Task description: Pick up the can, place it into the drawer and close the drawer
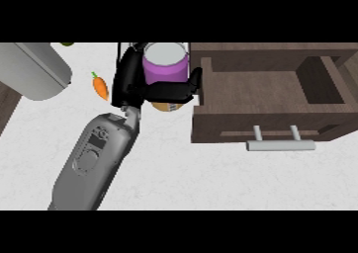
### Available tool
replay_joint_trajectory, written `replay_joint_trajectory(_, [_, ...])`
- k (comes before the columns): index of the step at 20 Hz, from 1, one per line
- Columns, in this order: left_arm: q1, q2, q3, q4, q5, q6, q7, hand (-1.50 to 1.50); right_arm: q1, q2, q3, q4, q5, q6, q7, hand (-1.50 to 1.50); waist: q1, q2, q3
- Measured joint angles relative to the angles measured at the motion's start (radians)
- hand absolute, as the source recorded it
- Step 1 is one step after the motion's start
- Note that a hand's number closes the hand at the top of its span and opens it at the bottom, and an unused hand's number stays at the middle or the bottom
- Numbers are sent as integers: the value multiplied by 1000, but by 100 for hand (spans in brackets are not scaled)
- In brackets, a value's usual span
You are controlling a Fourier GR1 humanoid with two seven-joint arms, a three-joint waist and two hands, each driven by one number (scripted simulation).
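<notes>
No lettering, label, brand or number can be read on the purple can [166, 66] or open drawer [273, 94].

One grey forearm [91, 165] comes in from the lower left and slants up and to the right, narrowing at the wrist. At its end the black hand [149, 89] is curled round a purple can [166, 66], with the fingers running up the can's left side and the thumb bent across the front below it. Which arm this is cannot be told. No other hand shows.
</notes>
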Motion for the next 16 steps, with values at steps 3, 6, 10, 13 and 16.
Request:
replay_joint_trajectory(3, [-116,-2,-4,74,14,41,23,150,-6,6,6,14,9,3,-8,-150,-4,1,0])
replay_joint_trajectory(6, [-219,-3,-2,132,19,63,57,150,-3,9,4,16,18,6,-15,-150,-5,1,0])
replay_joint_trajectory(10, [-341,-3,-35,235,59,126,71,150,-5,0,-7,-5,-5,13,14,-150,-12,2,0])
replay_joint_trajectory(13, [-426,-3,-42,311,90,155,74,150,-8,2,-6,-22,0,8,31,-150,-14,3,0])
replay_joint_trajectory(16, [-504,-3,-54,394,117,181,69,150,-17,-6,-19,4,-8,20,12,-150,-17,4,0])
